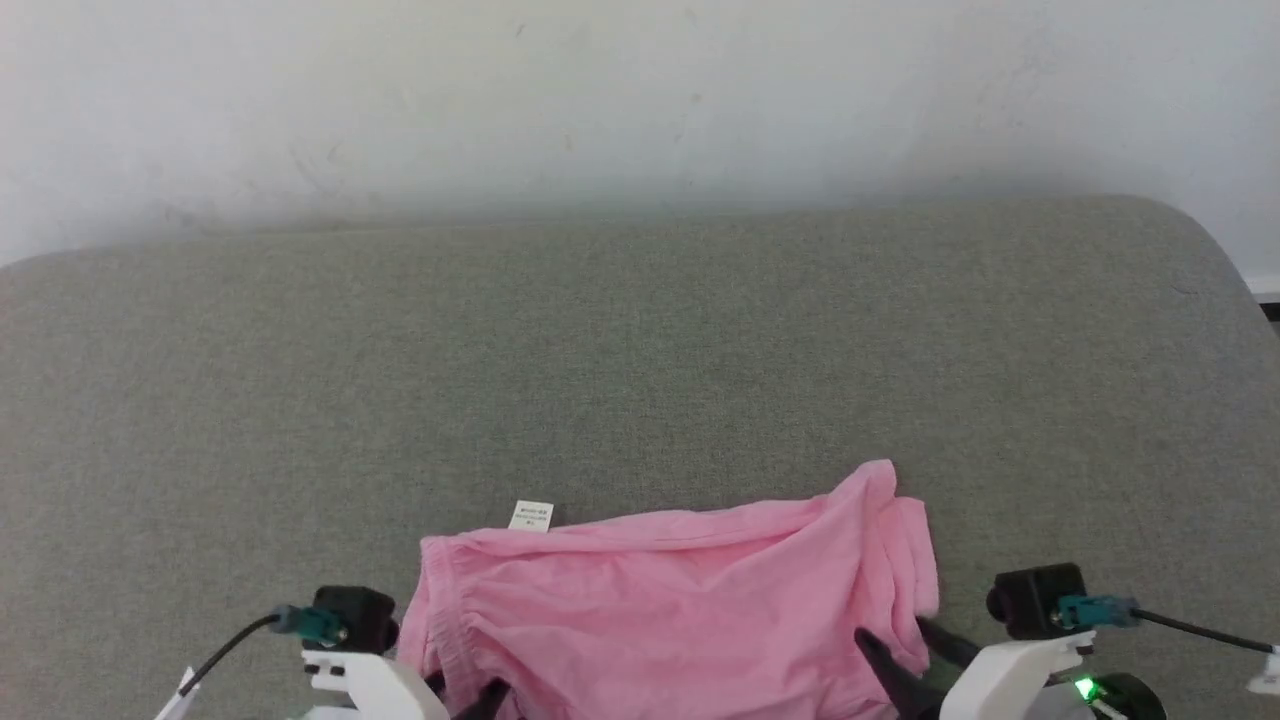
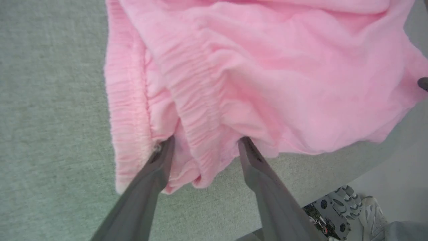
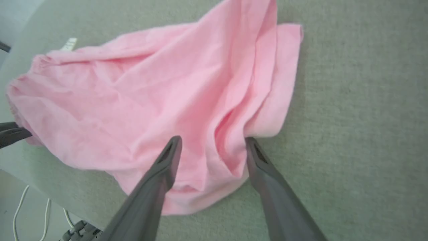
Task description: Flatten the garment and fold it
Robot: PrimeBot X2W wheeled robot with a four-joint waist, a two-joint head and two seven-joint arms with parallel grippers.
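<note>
The light pink garment lies crumpled on the grey cushion, near its front edge. Its white care label sticks out at the far side. My left gripper is open at the garment's left end. In the left wrist view its fingers straddle the gathered elastic hem of the garment. My right gripper is open at the right end. In the right wrist view it stands astride a folded corner of the garment. The cloth rests loose between both pairs of fingers.
The grey-green cushion stretches far beyond the garment to a white wall. Its right corner is rounded. Below the front edge I see the robot's base and white cables on the floor.
</note>
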